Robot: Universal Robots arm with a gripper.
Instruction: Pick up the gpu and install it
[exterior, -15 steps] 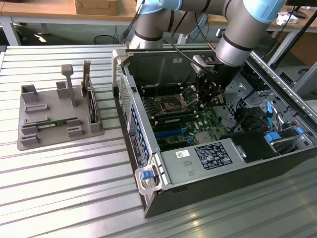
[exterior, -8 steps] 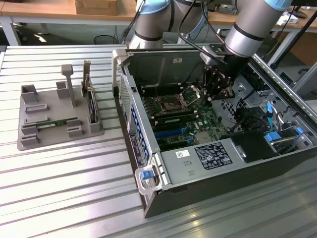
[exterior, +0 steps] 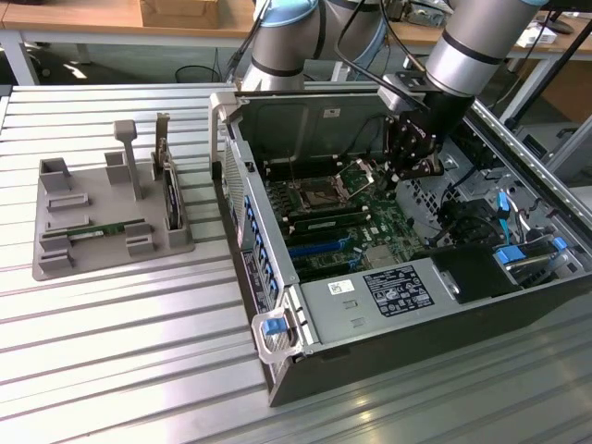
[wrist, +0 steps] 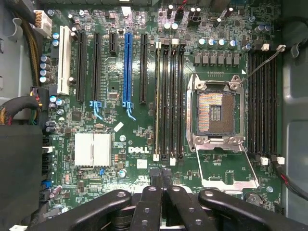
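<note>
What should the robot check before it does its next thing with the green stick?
1. Is the green stick ready to grab? Ok: it lies in the grey tray, on the exterior view's left of the computer case.
2. Is the hand empty? Ok: it is shut with nothing between its fingers.
3. Is the hand open for grabbing? Not ok: shut.
4. Is the hand near the stick? Not ok: it hangs over the motherboard inside the case, away from the tray.
5. Is the case open? Ok: the board shows from above.
6. Are the long slots free? They look empty, but cannot tell for sure.
</note>
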